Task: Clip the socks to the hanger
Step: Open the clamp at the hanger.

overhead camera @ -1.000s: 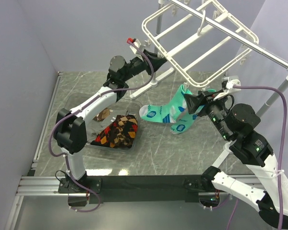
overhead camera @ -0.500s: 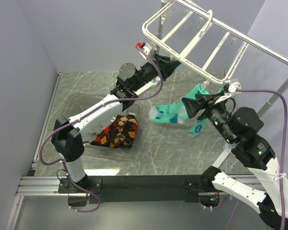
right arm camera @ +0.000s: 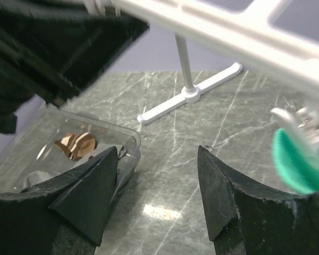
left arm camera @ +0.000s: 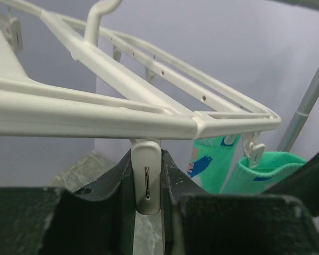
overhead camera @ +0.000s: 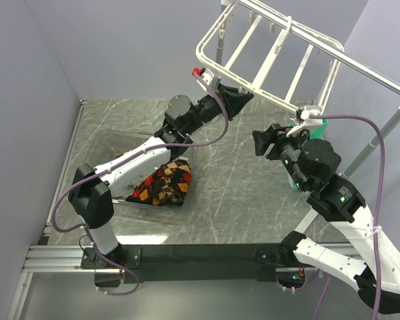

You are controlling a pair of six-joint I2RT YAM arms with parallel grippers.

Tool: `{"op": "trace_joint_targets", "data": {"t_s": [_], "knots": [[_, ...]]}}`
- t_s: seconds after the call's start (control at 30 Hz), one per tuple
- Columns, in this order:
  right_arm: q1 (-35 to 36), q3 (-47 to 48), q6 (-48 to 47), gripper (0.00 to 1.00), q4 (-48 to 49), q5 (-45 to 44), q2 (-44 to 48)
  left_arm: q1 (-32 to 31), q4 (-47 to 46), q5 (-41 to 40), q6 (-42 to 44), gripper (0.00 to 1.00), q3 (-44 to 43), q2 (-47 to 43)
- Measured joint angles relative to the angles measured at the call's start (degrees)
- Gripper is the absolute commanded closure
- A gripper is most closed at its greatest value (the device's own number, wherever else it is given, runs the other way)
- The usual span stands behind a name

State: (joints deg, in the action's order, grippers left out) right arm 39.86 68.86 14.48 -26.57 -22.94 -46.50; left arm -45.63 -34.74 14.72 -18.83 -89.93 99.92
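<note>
- Grey-green marble table, both arm bases at its near edge.
- White plastic hanger tilted in the air over the far right corner, hook at the top of the left wrist view.
- Silver pole stand, foot toward the far edge, pole up along the right edge.
- Clear tray near the left edge, mid table.
- Argyle sock bunched in the tray's near right corner, unclipped.
- Mint socks hang from rim clips at the hanger's right end, over the right edge side.
- Right gripper fingers spread, nothing between them, just beside the mint socks.
- Left gripper up at the hanger's near rim, pinching a clip between both fingers.
- Risk: the hanger looks free to swing. Any pull from the left gripper could tilt it, and the mint socks could shake loose.
- Risk: fingers could slip off the small clip, which would snap closed before a sock arrives.
- Risk: the argyle sock is soft and bunched, so a poor pinch may lift only a fold.
- Writing: none readable. Blue marks on the mint socks are too small or blurred to read.
</note>
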Motion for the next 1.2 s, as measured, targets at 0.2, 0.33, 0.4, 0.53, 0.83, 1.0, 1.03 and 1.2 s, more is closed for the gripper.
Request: {"op": "trace_joint_targets", "data": {"t_s": [0.2, 0.33, 0.4, 0.53, 0.83, 1.0, 1.03, 1.2], "knots": [[-0.6, 0.0, 0.2, 0.32, 0.5, -1.4, 0.2, 0.0, -1.6, 0.5, 1.3, 0.95, 7.6, -3.1], [-2.6, 0.0, 0.2, 0.34, 0.5, -3.1, -1.0, 0.0, -2.5, 0.7, 1.6, 0.95, 10.3, -4.6], [-3.8, 0.0, 0.3, 0.36, 0.5, -3.8, -1.4, 0.0, -3.0, 1.0, 1.6, 0.95, 10.9, -5.3], [-5.1, 0.0, 0.2, 0.36, 0.4, -4.0, -2.5, 0.0, -4.8, 1.9, 1.3, 0.95, 11.2, -6.0], [-5.6, 2.1, 1.1, 0.36, 0.5, 0.2, 0.7, -1.9, -7.2, 2.5, 0.1, 0.95, 11.2, -5.4], [-5.7, 2.2, 3.5, 0.36, 1.6, 7.0, 2.3, -3.7, -8.1, 2.6, 0.1, 0.95, 11.2, -5.1], [-5.7, 2.1, 4.0, 0.37, 2.1, 8.4, 2.7, -4.0, -8.4, 2.5, 0.1, 0.95, 11.2, -5.0], [-5.7, 1.9, 6.2, 0.36, 4.8, 13.6, 3.0, -5.0, -9.3, 2.5, 0.2, 0.95, 11.2, -4.6]]}}
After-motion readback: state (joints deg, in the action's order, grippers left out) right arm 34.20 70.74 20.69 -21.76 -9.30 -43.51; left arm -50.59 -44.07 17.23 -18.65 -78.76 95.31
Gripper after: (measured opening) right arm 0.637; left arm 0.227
